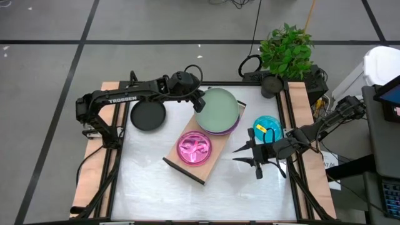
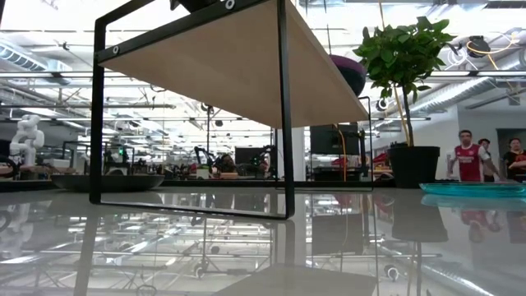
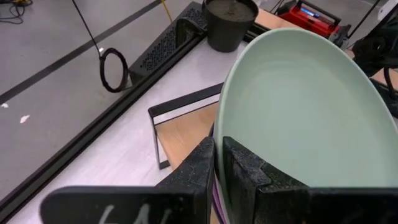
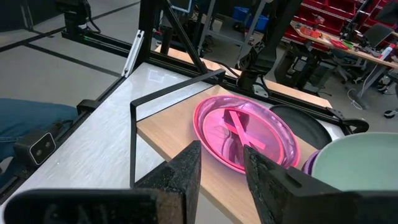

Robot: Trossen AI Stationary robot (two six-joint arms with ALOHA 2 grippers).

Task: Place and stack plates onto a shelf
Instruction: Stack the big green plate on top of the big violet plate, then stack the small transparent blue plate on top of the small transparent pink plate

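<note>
The light-wood shelf (image 1: 220, 140) stands slantwise at mid-table. A pink plate (image 1: 195, 149) lies on its near end. On its far end a pale green plate (image 1: 217, 111) sits over a purple plate (image 1: 230, 129). My left gripper (image 1: 200, 103) is at the green plate's left rim, shut on it. My right gripper (image 1: 250, 154) hovers open over the table, right of the shelf, facing the pink plate (image 4: 245, 134). A black plate (image 1: 148, 115) lies flat on the table to the shelf's left, a cyan plate (image 1: 267, 128) to its right. No dark teal plate shows. My left gripper (image 3: 219, 165) pinches the pale green plate's rim (image 3: 221, 127) on its left side, one finger (image 3: 199, 168) outside the rim and one finger (image 3: 245, 171) inside the bowl. It comes from the table's left. The plate lies over the purple plate (image 3: 215, 196); whether it rests there does not show.
A potted plant (image 1: 284, 53) stands at the table's far right corner, behind the cyan plate. Black frame rails run along the table's left and right sides. The near half of the white table (image 1: 187, 200) holds nothing but the shelf's corner. People stand in the room beyond (image 2: 468, 160).
</note>
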